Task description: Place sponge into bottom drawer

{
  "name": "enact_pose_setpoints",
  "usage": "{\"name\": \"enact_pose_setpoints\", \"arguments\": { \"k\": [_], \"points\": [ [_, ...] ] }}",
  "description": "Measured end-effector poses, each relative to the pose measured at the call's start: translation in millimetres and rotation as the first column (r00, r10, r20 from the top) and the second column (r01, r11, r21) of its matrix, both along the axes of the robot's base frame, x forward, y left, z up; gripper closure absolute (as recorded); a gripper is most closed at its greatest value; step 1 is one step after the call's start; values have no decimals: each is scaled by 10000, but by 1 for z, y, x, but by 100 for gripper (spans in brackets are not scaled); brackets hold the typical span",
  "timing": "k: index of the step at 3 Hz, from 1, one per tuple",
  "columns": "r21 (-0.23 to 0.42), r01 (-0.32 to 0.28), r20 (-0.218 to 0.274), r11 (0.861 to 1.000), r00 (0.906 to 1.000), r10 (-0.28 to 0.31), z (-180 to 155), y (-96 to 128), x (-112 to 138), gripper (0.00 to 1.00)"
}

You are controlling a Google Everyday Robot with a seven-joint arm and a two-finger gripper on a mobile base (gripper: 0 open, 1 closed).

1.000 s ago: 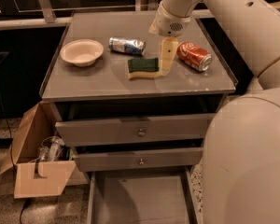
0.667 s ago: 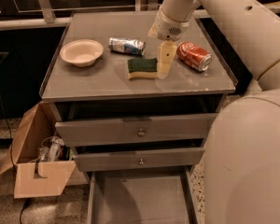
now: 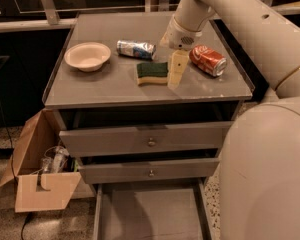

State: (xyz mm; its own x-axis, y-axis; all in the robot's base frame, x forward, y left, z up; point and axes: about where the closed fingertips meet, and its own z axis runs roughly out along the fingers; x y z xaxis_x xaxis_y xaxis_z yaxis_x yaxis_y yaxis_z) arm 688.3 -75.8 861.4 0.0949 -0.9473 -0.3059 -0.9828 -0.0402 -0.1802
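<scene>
The gripper point(image 3: 175, 74) is reaching down just right of the sponge point(image 3: 152, 72), which is lying flat on the surface point(image 3: 100, 91), its opening impossible to tell, so the pickup is likely pending before carrying down to the open bottom drawer point(image 3: 150, 214).

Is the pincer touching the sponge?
Cannot tell. Camera view: the pincer hangs at the sponge's right edge; no gap or contact shows plainly.

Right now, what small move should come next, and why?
Probably ease the gripper sideways over the sponge: it hangs just beside it, toward the red Coca-Cola can, the sponge lies flat on the cabinet top, and the bottom drawer is open.
</scene>
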Motion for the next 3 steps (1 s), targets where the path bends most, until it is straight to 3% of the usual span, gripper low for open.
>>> {"name": "enact_pose_setpoints", "arguments": {
  "k": [2, 3],
  "points": [
    [-638, -13, -290, 9980, 9996, -5, -18, 9, 4, 0],
    [-292, 72, -328, 9995, 9994, -81, -23, -1, 4, 0]
  ]
}}
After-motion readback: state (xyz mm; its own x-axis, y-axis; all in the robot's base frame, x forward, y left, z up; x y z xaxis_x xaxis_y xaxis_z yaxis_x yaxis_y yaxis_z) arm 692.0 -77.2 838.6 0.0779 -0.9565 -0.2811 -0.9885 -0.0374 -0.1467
